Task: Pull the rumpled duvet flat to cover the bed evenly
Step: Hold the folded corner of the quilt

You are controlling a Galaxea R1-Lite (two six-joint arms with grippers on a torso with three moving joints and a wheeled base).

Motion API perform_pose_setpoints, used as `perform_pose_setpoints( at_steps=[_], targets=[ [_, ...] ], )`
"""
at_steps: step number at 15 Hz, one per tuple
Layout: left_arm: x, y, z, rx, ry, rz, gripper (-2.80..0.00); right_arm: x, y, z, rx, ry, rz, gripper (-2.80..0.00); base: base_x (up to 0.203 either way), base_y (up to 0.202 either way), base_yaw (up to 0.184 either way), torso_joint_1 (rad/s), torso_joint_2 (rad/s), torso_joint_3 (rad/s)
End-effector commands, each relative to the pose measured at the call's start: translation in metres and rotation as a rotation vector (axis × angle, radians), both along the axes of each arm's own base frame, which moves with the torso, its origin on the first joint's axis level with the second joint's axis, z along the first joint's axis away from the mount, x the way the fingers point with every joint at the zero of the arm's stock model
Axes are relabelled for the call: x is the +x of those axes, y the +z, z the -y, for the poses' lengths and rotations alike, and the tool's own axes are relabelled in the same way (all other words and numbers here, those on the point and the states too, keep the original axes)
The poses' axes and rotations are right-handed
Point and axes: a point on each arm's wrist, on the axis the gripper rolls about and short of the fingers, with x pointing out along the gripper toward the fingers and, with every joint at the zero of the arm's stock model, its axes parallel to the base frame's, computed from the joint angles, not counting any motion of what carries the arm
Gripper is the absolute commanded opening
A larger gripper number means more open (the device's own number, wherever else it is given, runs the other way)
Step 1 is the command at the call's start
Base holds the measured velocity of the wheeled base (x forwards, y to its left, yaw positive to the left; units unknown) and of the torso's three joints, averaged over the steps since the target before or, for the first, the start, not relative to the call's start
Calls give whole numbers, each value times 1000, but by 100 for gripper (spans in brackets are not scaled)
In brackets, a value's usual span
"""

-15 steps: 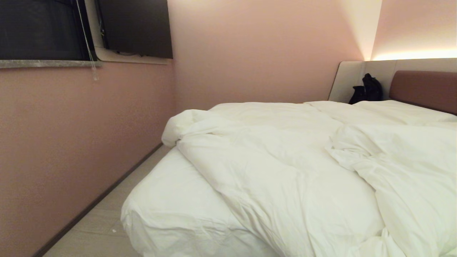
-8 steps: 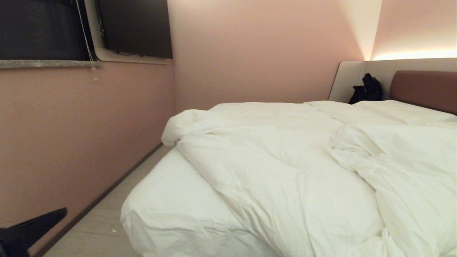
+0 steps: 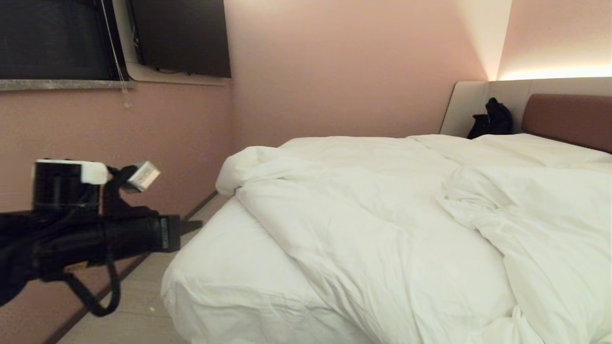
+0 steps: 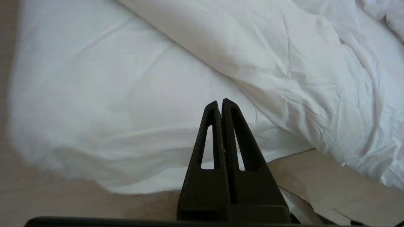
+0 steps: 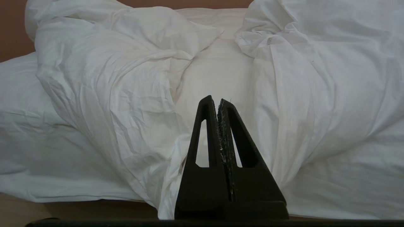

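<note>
— Over the near-left corner of the large low bed (image 3: 224,277) with its white mattress, what did the notes record?

— Left gripper (image 3: 193,225), black and wedge-fingered, was held out level above the floor strip, tip pointing at that corner. Both fingers were pressed together, nothing between them. It was apart from any cloth.

— And the thick, puffy white duvet (image 3: 382,229)?

— Bunched. It lay heaped diagonally across the middle and right of the mattress, its left edge folded back, so the near-left corner showed only taut sheet. A deep crease ran through it toward the far side, near the mauve-brown padded headboard (image 3: 569,119).

— Why hold the arm there?

— My judgement: staged for a reach to the folded edge, since that bare corner needs covering. The fingers would have to spread first.

— Right gripper (image 5: 218,101)?

— Likewise closed and empty, seen only from its own wrist, facing the rumpled folds at the bed's near edge. Looked parked.

— Anything else?

— A dark bag-like shape (image 3: 492,119) sat far back by the beige side panel; unclear what.
</note>
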Motion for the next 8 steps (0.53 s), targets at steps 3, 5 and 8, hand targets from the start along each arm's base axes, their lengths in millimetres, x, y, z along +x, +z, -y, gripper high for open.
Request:
perform_pose_setpoints(
  at_steps=[3,5,8],
  targets=[
    [69,-51,52,33,-155,-59,-280,0,0,0,1,1,0,-280,0,0,0,0,0,0],
    [78,-54,62,31,-178,-11,-280,0,0,0,-1,1,0,-280,0,0,0,0,0,0],
    [110,-83,92,26,-228,7,-280,0,0,0,-1,1,0,-280,0,0,0,0,0,0]
  ],
)
